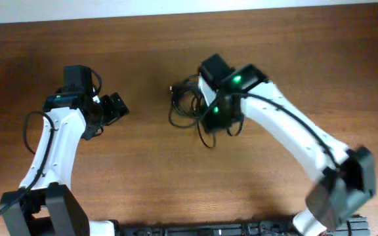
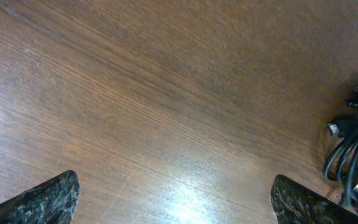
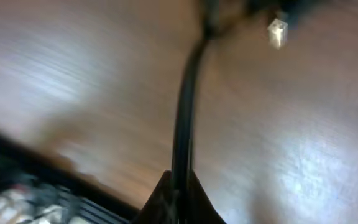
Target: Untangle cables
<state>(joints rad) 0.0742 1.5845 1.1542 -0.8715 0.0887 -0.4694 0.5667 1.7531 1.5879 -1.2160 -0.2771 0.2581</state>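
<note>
My left gripper (image 2: 173,208) hovers over the wooden table (image 2: 135,93), fingers spread wide and holding nothing. My right gripper (image 3: 178,202) is pinched tight on one black strand of the cables (image 1: 186,105), which are bunched mid-table.

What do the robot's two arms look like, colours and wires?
The left arm and right arm have white shells, black joints and black wires running alongside. The right one shows green lights. The left jaws are dark and speckled.
</note>
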